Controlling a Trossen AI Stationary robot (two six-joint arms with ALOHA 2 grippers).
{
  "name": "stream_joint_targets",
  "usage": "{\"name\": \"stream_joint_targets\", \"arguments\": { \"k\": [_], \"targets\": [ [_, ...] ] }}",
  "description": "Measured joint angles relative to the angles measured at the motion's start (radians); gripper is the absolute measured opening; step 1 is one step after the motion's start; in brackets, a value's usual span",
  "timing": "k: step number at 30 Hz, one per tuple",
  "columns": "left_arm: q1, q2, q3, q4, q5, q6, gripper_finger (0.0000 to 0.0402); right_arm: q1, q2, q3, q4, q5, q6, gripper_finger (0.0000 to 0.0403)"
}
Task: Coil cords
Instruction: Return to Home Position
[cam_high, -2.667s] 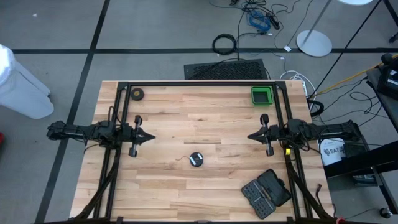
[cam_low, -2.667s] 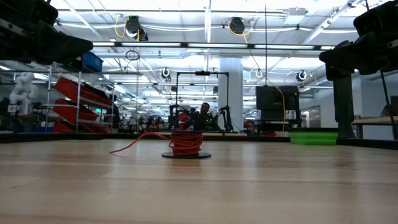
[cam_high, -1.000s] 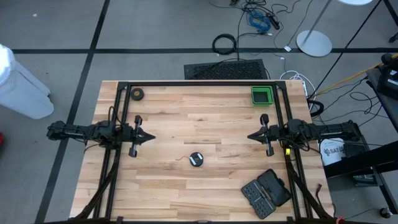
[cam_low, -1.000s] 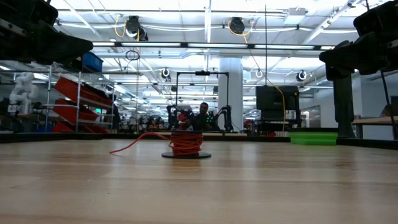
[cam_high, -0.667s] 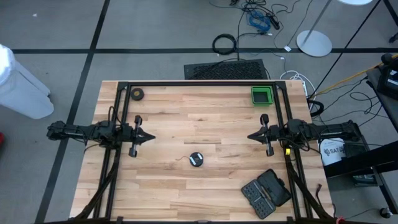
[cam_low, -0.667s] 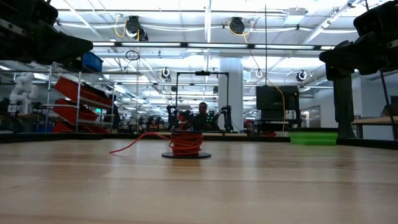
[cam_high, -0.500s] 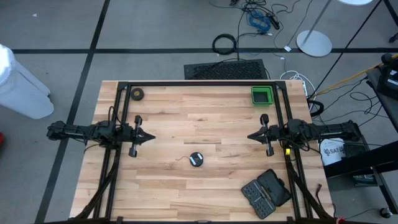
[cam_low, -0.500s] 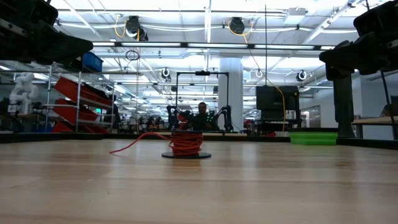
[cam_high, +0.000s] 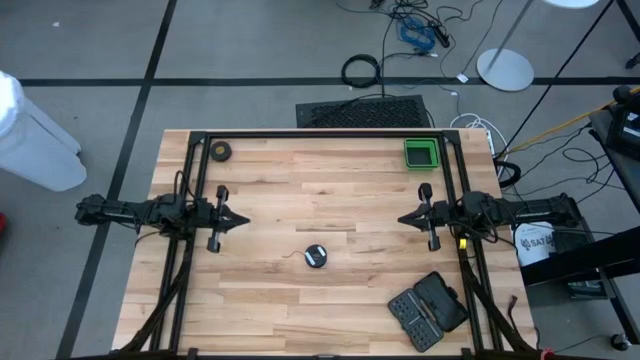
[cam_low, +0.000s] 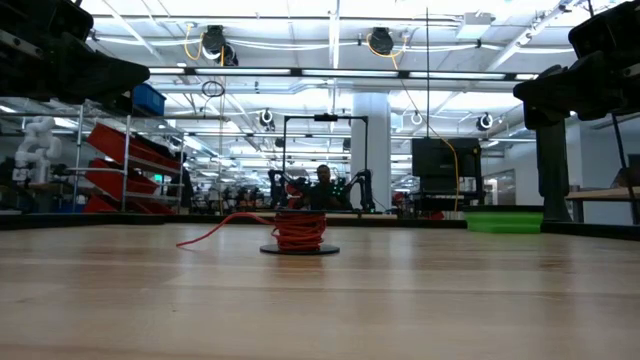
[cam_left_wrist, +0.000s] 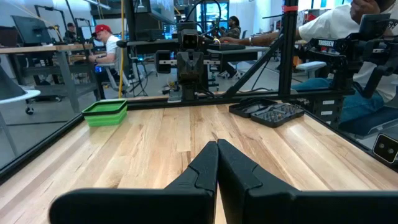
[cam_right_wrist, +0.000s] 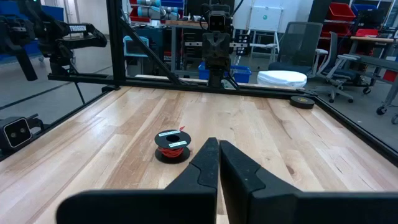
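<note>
Across the table (cam_high: 300, 180), coiling apparently done, with little beyond parking left. At mid-left and mid-right of the high view, left gripper (cam_high: 243, 219) and right gripper (cam_high: 402, 219), both pinched closed, empty. Just below centre, the cords (cam_high: 316, 256): red wire wound tight on a dark spool, short tail trailing left.

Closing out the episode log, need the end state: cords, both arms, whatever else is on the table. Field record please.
cords: red wire wound on a black spool, standing near the table's middle, loose end trailing off
left gripper: fingers shut, holding nothing, left side, apart from the cords
right gripper: fingers shut, holding nothing, right side, apart from the cords
green tray: top right corner in the high view
tape roll: top left corner
black case: open, bottom right
</note>
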Motion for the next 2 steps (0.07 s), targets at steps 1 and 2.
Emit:
{"name": "stream_joint_targets", "arguments": {
  "k": [1, 2],
  "targets": [
    [0.000, 0.000, 0.000, 0.000, 0.000, 0.000, 0.0013, 0.000, 0.000, 0.000, 0.000, 0.000, 0.000, 0.0000],
    [0.000, 0.000, 0.000, 0.000, 0.000, 0.000, 0.0013, 0.000, 0.000, 0.000, 0.000, 0.000, 0.000, 0.0000]
  ]
}}
